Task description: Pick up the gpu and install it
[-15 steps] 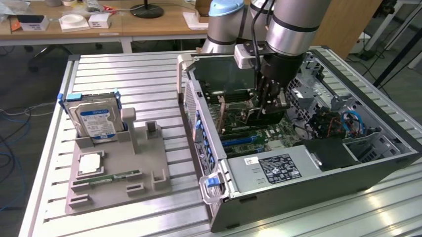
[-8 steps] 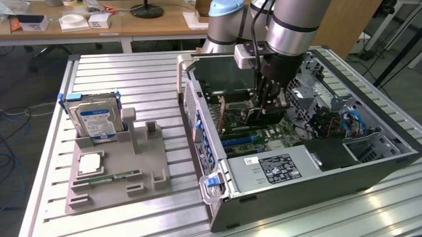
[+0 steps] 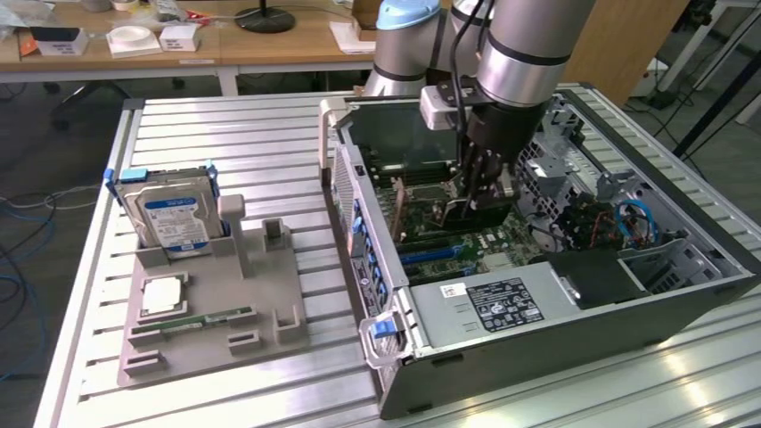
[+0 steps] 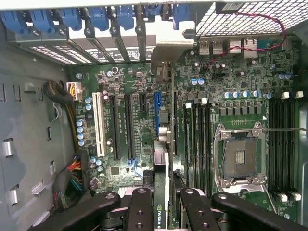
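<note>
Stage: as the arm reaches down into the open computer case (image 3: 559, 294), the gpu (image 4: 166, 144) stands edge-on above the motherboard (image 4: 130, 120), at the exterior view's centre.
Pincer: the pincer (image 3: 476, 207) is clenched on the gpu, gripping its upper edge.
Card position: bracket end near the rear slot covers (image 4: 96, 19); whether it is seated I cannot tell.
Risk: a slight tilt or offset from the blue slot (image 4: 156, 108) could jam the connector edge.
Elsewhere: hard drive (image 3: 174, 218) upright in its holder on the tabletop (image 3: 238, 125).
</note>
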{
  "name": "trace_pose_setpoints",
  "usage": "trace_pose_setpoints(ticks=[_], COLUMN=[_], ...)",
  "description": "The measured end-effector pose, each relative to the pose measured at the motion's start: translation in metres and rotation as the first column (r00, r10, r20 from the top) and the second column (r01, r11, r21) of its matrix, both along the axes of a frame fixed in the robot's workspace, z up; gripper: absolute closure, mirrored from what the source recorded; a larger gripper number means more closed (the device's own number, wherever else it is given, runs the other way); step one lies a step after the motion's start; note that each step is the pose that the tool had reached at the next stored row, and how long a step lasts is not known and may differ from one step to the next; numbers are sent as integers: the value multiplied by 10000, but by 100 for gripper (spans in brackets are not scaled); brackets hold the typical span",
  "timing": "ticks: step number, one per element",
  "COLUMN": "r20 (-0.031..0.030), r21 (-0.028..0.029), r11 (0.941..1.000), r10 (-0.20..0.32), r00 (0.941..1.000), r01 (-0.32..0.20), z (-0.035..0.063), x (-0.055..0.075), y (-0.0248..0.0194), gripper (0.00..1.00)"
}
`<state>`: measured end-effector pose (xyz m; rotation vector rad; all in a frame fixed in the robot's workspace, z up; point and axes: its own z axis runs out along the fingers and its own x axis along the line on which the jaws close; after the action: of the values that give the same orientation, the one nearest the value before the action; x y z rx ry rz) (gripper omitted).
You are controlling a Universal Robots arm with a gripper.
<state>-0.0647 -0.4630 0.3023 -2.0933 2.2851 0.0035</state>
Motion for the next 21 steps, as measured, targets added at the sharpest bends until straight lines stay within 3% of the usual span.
trace_pose_setpoints(ticks=[21], r20=[1], r21=[-3], r11=[10000], r10=[0], r00=[10000], r01=[0], z=[-65], x=[-4], y=[1], gripper=[74])
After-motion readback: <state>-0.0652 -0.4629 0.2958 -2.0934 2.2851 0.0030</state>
